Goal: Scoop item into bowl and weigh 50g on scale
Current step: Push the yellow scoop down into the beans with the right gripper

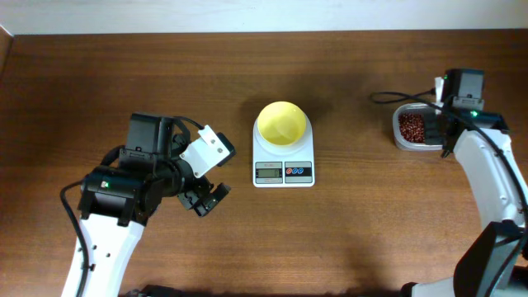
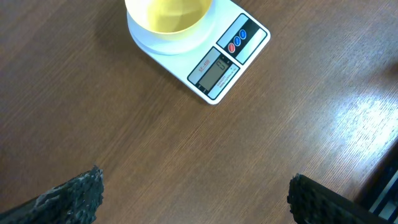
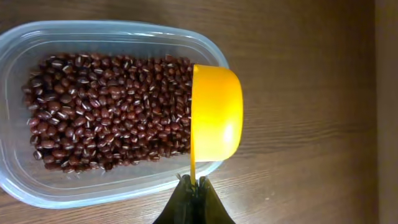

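Note:
The red-brown beans [image 3: 106,112] lie in a clear plastic tub [image 3: 37,186], also seen at the right of the overhead view [image 1: 412,126]. My right gripper [image 3: 194,182] is shut on the thin handle of a yellow scoop [image 3: 216,113], held on its side over the tub's right end. The pale-yellow bowl [image 1: 281,124] stands on the white scale [image 1: 283,169] at the table's middle; both show in the left wrist view, bowl [image 2: 168,15] and scale [image 2: 217,68]. My left gripper [image 2: 196,196] is open and empty over bare table, left of the scale.
The tub [image 1: 399,140] sits near the right edge of the wooden table [image 1: 355,231]. A black cable [image 1: 388,97] runs by the right arm. The left arm's body [image 1: 124,186] occupies the front left.

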Controlling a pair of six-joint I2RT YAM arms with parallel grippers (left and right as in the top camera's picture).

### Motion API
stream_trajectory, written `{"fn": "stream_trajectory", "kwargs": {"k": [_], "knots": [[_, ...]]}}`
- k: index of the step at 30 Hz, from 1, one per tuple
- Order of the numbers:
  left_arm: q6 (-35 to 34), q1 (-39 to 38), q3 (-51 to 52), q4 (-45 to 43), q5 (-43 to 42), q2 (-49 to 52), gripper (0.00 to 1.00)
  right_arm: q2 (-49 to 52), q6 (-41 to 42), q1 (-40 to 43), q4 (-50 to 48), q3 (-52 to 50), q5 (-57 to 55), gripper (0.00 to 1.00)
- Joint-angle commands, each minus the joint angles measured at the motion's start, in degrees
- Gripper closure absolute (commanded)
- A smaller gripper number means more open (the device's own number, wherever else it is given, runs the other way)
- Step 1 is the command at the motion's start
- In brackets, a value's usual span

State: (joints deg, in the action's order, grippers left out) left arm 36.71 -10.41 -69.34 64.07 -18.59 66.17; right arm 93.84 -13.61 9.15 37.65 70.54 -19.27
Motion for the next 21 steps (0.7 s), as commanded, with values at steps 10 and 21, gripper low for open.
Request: {"fn": "stream_trajectory", "kwargs": {"k": [10, 21], "knots": [[1.1, 0.5, -1.0, 0.1, 0.0, 0.2, 0.01, 5.7, 0.1, 0.9, 0.0, 0.9, 8.7, 0.96], [1.1, 0.5, -1.0, 0.1, 0.0, 0.2, 0.01, 6.0, 2.1, 1.7, 0.0, 0.9, 19.5, 0.96]]}}
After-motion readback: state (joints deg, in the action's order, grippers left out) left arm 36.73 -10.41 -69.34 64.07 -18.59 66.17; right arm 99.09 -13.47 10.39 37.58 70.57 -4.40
